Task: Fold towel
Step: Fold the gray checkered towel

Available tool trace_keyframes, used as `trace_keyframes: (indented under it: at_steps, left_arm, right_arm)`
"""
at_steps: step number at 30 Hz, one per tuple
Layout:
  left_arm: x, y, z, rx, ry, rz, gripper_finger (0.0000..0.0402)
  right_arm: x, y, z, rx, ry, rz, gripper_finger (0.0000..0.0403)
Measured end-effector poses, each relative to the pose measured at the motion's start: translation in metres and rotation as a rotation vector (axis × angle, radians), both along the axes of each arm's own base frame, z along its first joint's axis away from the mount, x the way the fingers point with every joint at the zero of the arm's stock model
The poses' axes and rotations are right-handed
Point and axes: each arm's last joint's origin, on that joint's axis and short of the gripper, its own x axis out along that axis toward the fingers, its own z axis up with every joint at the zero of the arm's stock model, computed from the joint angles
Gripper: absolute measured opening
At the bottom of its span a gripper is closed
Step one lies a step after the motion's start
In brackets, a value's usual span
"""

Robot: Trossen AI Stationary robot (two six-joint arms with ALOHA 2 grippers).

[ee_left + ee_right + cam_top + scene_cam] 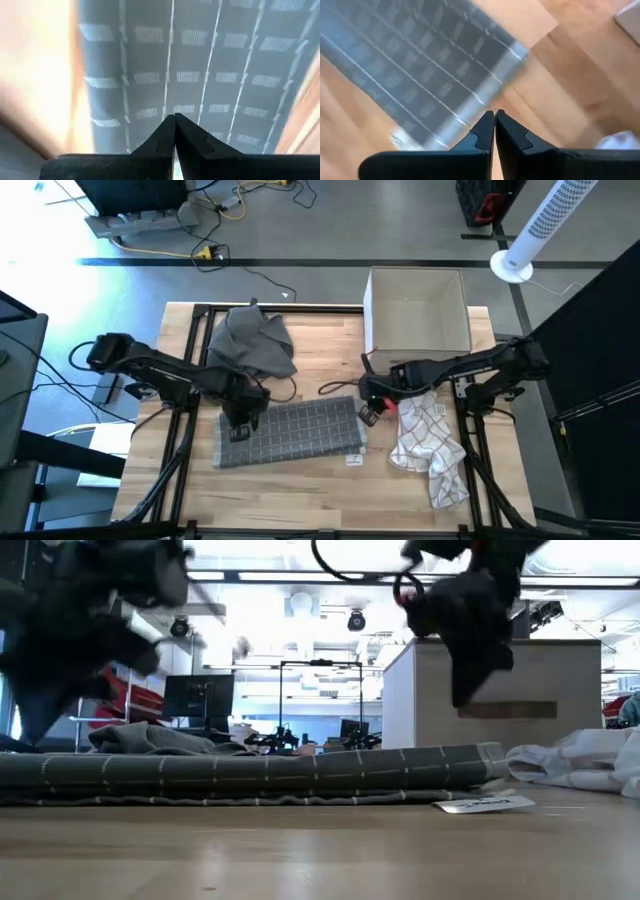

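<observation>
The grey checked towel (pixel 290 432) lies folded flat mid-bench. The left gripper (pixel 240 425) hangs over its left end, fingers pressed together, empty. The right gripper (pixel 368 412), closed and empty too, hovers off its right edge, blurred in the low view.

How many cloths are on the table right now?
3. The folded grey grid-patterned towel lies at the centre, a crumpled plain grey cloth behind it on the left, a crumpled white patterned cloth on the right. None seem hidden.
</observation>
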Motion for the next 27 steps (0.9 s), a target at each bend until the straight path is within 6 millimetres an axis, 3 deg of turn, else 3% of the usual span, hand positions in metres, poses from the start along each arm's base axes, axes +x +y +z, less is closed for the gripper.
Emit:
trace_keyframes:
  at_steps: [5, 12, 17, 22, 27]
  left_arm:
    - [-0.003, 0.016, 0.024, 0.110, -0.135, 0.080, 0.0000]
    - [-0.016, 0.026, 0.041, 0.127, -0.224, 0.031, 0.0000]
    - [-0.022, 0.029, 0.043, 0.136, -0.214, 0.015, 0.0000]
    - [-0.025, 0.030, 0.042, 0.177, -0.184, -0.014, 0.0000]
    - [-0.025, 0.030, 0.042, 0.189, -0.182, -0.022, 0.0000]
  right_arm:
    - [0.002, 0.007, 0.007, 0.096, -0.022, -0.222, 0.0032]
    - [0.016, 0.018, -0.014, 0.190, 0.034, -0.397, 0.0103]
    - [0.036, 0.026, -0.025, 0.113, 0.104, -0.498, 0.0110]
    - [0.052, 0.020, -0.039, 0.052, 0.212, -0.545, 0.0110]
    - [0.059, 0.019, -0.058, 0.097, 0.281, -0.524, 0.0111]
